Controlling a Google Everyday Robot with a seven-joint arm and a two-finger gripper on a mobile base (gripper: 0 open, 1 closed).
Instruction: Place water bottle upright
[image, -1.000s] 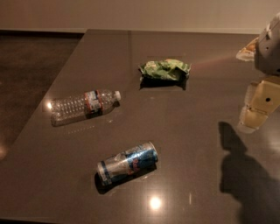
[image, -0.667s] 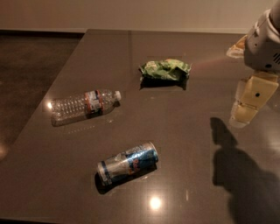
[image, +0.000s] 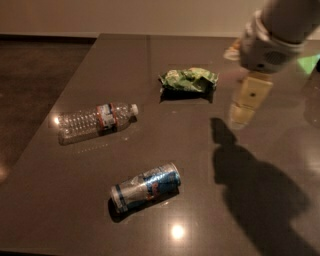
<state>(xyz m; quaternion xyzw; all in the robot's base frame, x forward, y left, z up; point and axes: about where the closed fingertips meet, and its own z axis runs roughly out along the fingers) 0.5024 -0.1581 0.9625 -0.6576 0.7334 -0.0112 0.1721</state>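
The water bottle (image: 95, 120) lies on its side on the left part of the dark table (image: 200, 150). It is clear and ribbed, with a red-and-white label band, and its white cap points right. My gripper (image: 246, 106) hangs above the table at the right, well apart from the bottle, past the green bag. It holds nothing that I can see. The arm's white wrist (image: 267, 47) enters from the top right corner.
A blue-and-silver drink can (image: 146, 187) lies on its side near the front, below the bottle. A crumpled green snack bag (image: 189, 80) lies at the back centre. The table's left edge runs diagonally beside the bottle. The arm's shadow (image: 255, 190) falls on the right.
The arm and gripper have moved left, further over the table toward the green bag. The bottle, can and bag have not moved.
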